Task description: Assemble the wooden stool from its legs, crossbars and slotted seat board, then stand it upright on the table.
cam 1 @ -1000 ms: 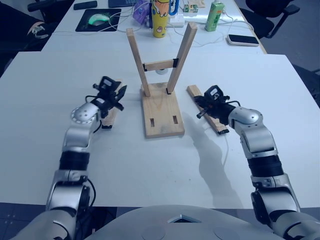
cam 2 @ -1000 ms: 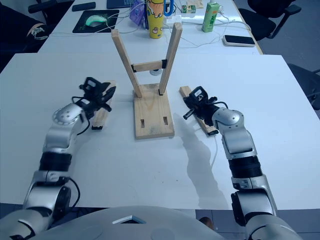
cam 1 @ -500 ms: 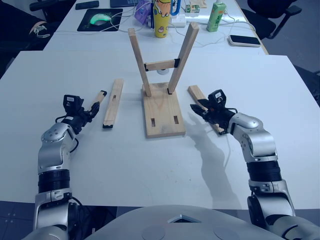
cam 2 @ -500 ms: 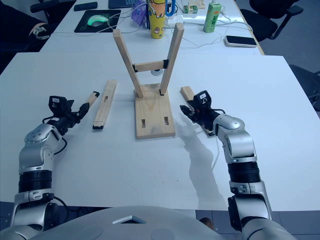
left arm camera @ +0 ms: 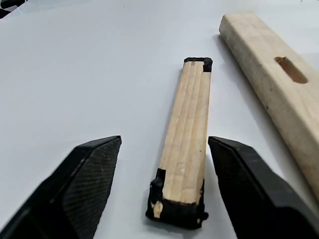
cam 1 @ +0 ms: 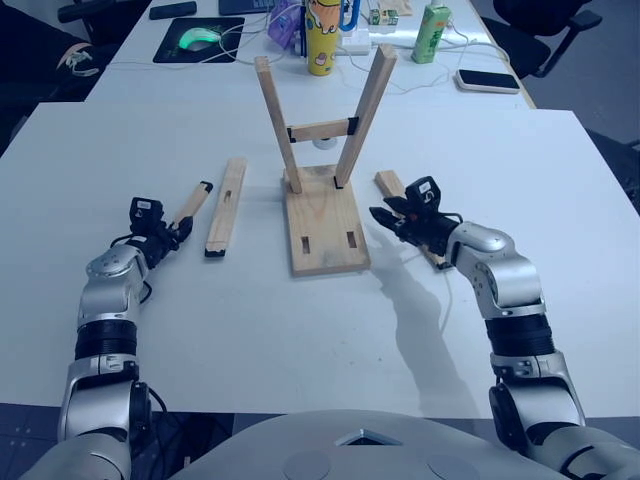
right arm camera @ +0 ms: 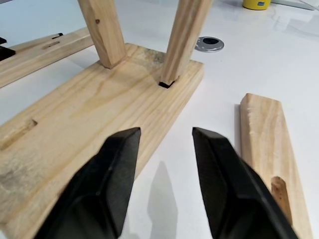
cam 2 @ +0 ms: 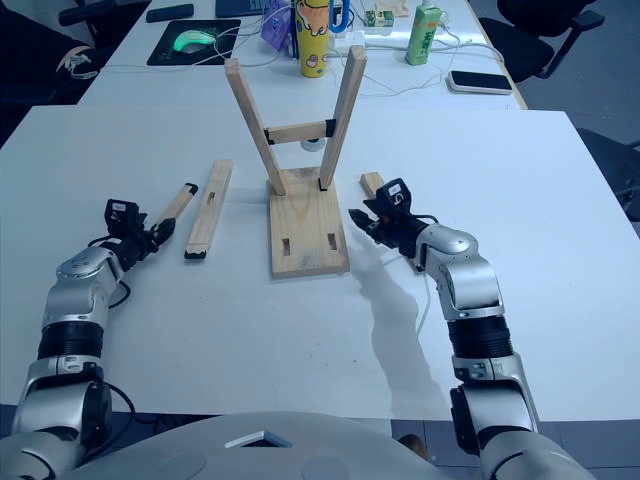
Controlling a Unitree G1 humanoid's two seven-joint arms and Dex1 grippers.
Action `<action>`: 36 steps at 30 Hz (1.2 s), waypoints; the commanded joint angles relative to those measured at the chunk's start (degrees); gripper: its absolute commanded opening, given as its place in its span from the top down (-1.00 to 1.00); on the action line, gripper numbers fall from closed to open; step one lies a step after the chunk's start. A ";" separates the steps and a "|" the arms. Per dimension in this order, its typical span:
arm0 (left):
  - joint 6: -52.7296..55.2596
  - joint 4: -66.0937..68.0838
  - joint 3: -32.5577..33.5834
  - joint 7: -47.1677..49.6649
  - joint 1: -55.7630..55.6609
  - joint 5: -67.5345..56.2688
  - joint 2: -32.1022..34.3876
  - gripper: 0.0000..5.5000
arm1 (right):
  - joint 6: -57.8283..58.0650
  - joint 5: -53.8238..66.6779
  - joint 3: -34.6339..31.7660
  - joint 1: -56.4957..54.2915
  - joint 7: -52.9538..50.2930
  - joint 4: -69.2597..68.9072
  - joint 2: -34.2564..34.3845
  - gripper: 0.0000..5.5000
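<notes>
The left gripper [left arm camera: 164, 142] has its two fingers [left arm camera: 84, 184] spread wide and holds nothing. The near end of a short crossbar [left arm camera: 192, 144] lies between them on the table [cam 1: 300, 340]. It has black caps at both ends, and a gap shows on each side, so neither finger touches it. Just outside one finger, a longer slotted leg [left arm camera: 271, 84] lies flat alongside that crossbar.

The right gripper [right arm camera: 164, 134] is also open and empty, its fingers [right arm camera: 117, 174] parted. Straight ahead of the fingertips, close but apart from them, the seat board [right arm camera: 89, 114] lies flat on the table. Two standing legs [right arm camera: 187, 35] rise from the slots at its far end, leaning outward, and an upper crossbar [cam 1: 322, 130] joins them partway up. The two slots [cam 1: 325, 241] at the board's near end are bare. Beside the outer finger another loose leg [right arm camera: 266, 144] lies flat, with a hole in its face, and part of it sits under the arm.
</notes>
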 commanded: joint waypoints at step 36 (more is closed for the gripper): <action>-20.76 -40.93 -12.82 -0.69 22.68 0.32 -5.64 0.52 | 18.66 25.00 -11.66 -3.27 0.12 -7.87 7.12 0.13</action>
